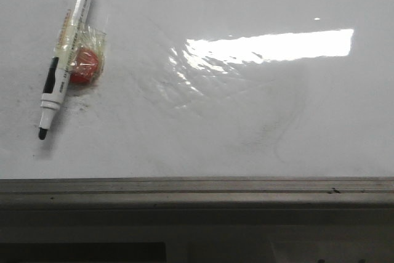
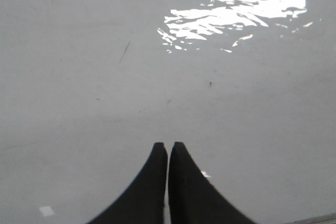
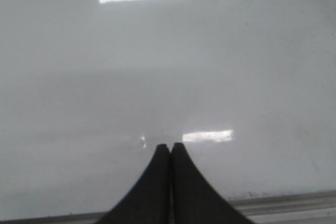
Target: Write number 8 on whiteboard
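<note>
No number 8 is drawn yet — the whiteboard shows only faint grey smudges. The marker lies uncapped at its left, within reach. Left gripper and right gripper hover clenched, empty.

Left gripper w/ tapered black fingers: tips pressed together, nothing between, seen in left wrist cam. Right gripper w/ tapered black fingers: same, tips closed, empty.

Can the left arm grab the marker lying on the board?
Probably yes. The marker lies in the open on the whiteboard, only a red ball beside it. The left tool is shut and must open first.
</note>
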